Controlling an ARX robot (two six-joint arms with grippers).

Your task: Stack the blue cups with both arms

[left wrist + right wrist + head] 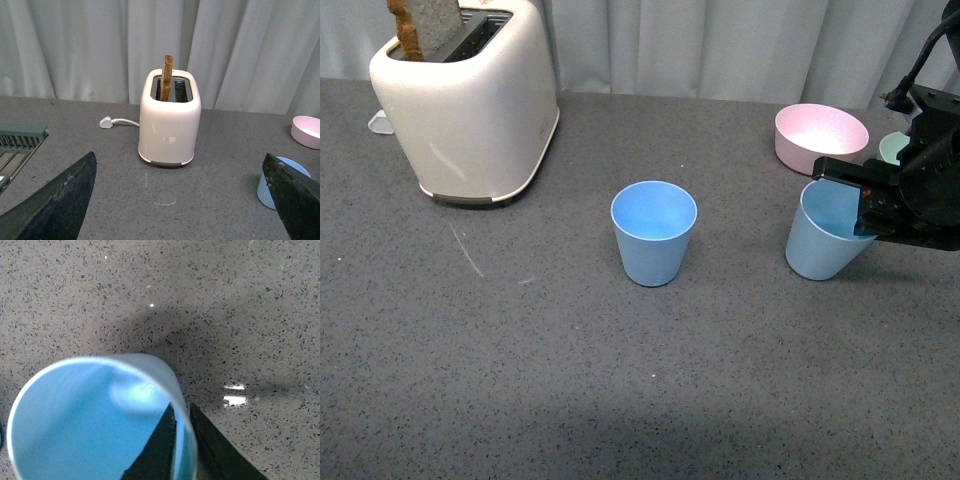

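The right fingers [161,447] pinch the rim of one blue cup [817,245], one inside the wall and one outside. The cup leans tilted at the right side of the desk [520,380]. Just behind it sit a pink bowl [820,135] and a green bowl [892,147], the latter half hidden by the arm [930,190]. The second blue cup [653,235] stands upright mid-desk, well apart, and bare desk lies between them. The left fingers [55,205] are spread wide, facing a toaster [170,122] holding bread [167,75].
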